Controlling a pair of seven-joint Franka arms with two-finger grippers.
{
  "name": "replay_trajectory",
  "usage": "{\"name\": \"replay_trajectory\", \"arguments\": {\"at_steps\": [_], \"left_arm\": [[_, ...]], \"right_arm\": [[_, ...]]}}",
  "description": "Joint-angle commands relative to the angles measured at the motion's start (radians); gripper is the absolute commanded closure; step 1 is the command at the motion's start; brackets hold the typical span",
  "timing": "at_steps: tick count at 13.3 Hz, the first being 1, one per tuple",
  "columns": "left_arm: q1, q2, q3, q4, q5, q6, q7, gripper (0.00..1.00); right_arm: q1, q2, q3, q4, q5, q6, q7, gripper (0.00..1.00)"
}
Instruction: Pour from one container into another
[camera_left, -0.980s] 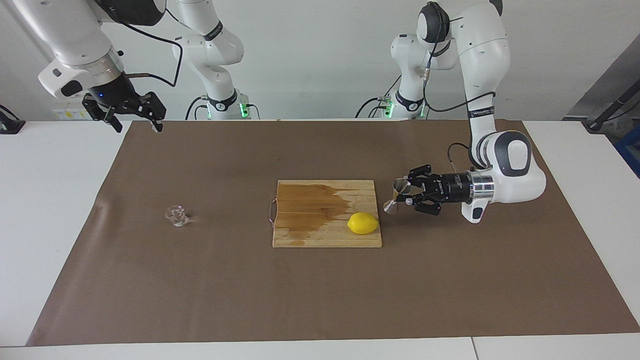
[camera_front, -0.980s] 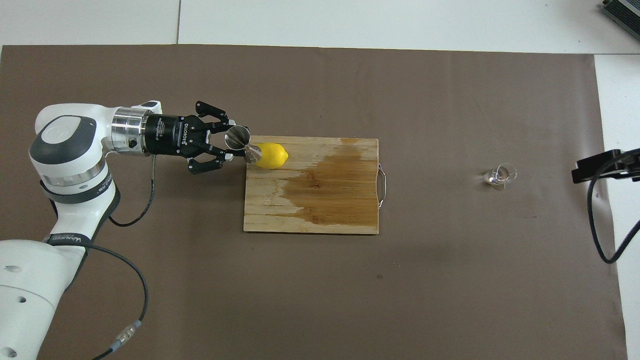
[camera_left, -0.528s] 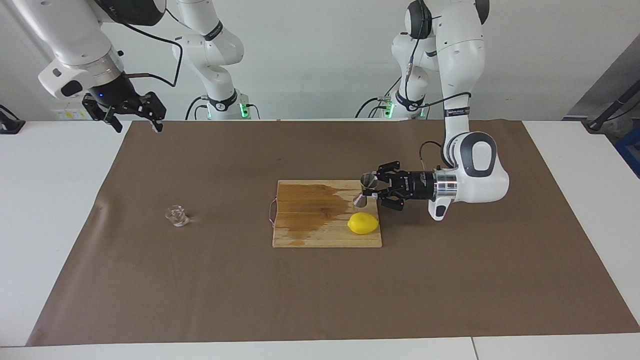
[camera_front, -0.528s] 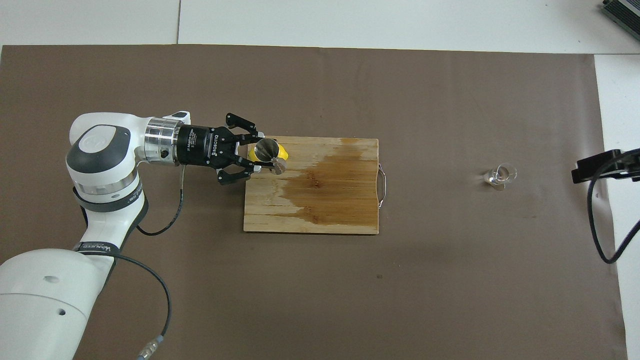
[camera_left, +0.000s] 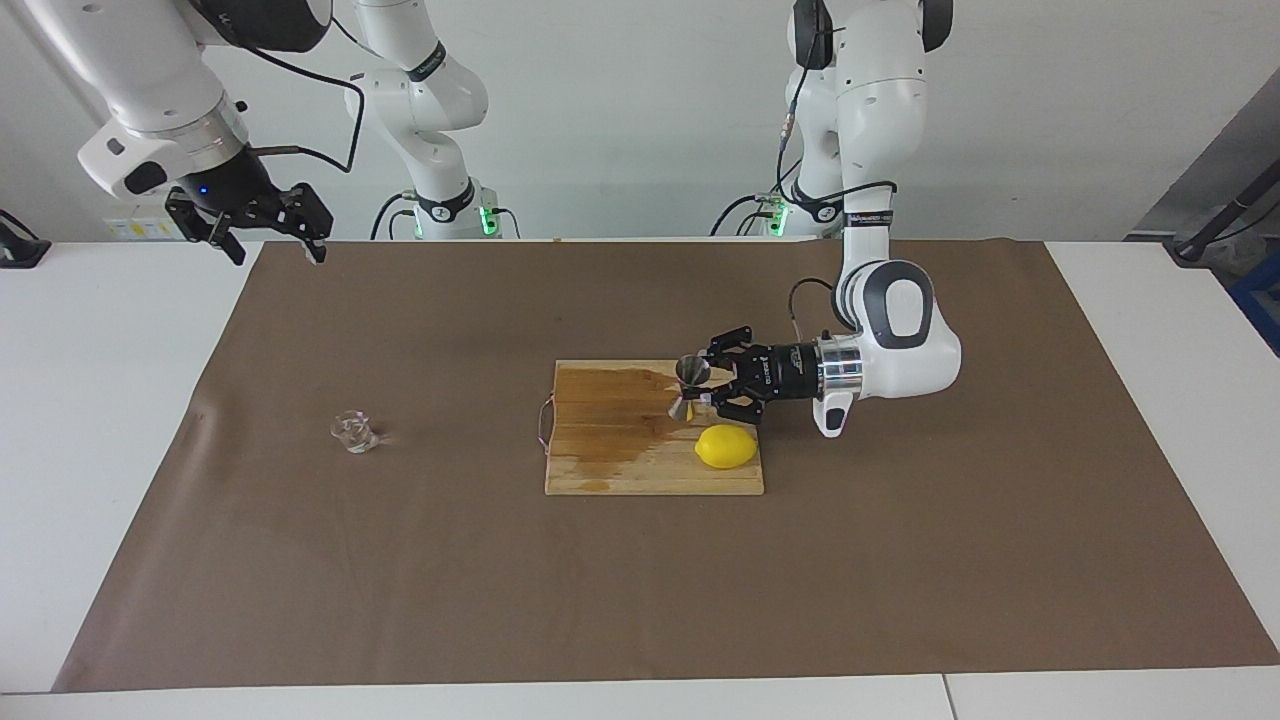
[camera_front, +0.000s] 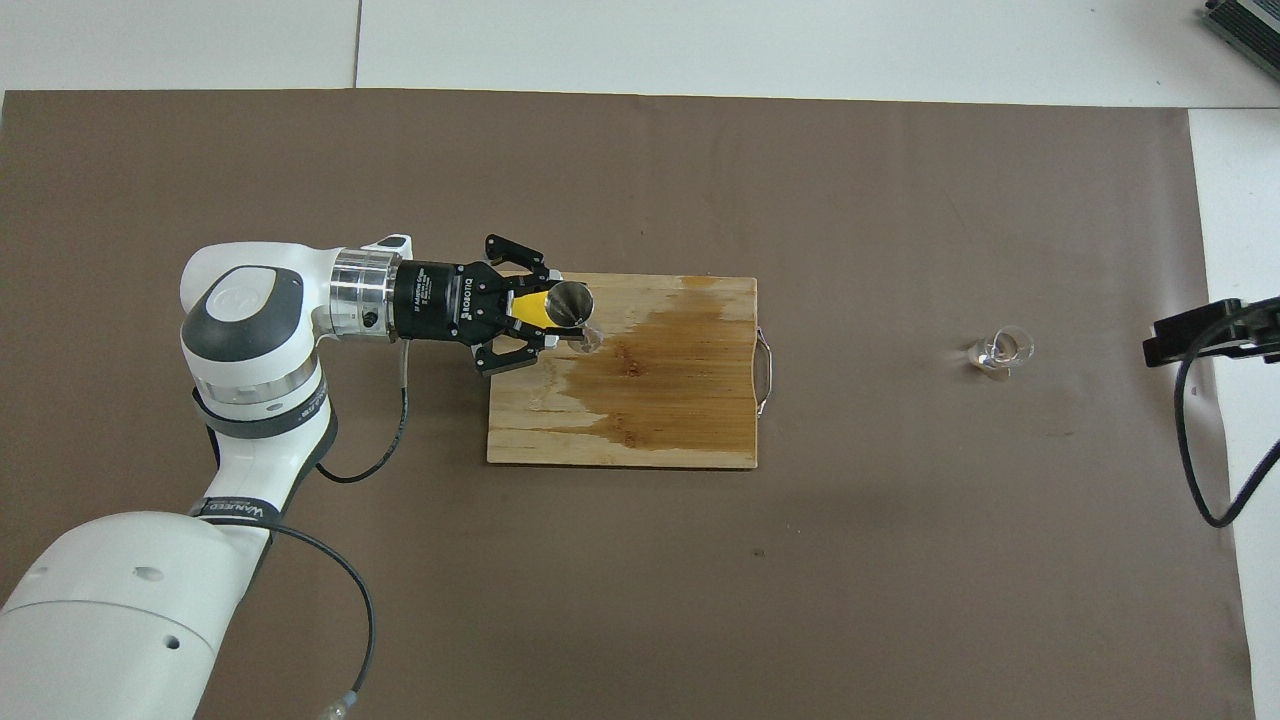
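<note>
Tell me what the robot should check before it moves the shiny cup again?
1. Left gripper shut on the steel jigger: ok, its fingertips pinch the narrow waist.
2. Jigger upright: ok, only slightly tilted, raised over the cutting board.
3. Lemon clear of the jigger: ok in the facing view; it sits on the board's corner, beneath the gripper.
4. Glass cup standing and free: ok, alone on the brown mat toward the right arm's end.
5. Right gripper out of the way: ok, open, waiting over the mat's edge near its base.
6. Liquid in the jigger or the glass cup: cannot tell.
</note>
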Motion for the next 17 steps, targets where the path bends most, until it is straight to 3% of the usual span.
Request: {"name": "replay_trajectory", "arguments": {"at_steps": [1, 10, 17], "left_arm": [[-0.047, -0.036, 0.02, -0.057, -0.04, 0.06, 0.021, 0.75], [-0.121, -0.012, 0.023, -0.102, -0.123, 0.071, 0.1, 0.75], [-0.24, 0.031, 0.133, -0.137, -0.158, 0.093, 0.125, 0.75]], "right_arm": [[-0.011, -0.012, 0.002, -0.014, -0.004, -0.008, -0.031, 0.0], [-0.008, -0.012, 0.002, -0.016, -0.004, -0.002, 0.005, 0.0], [0.006, -0.012, 0.004, -0.014, -0.004, 0.001, 0.105, 0.0]]}}
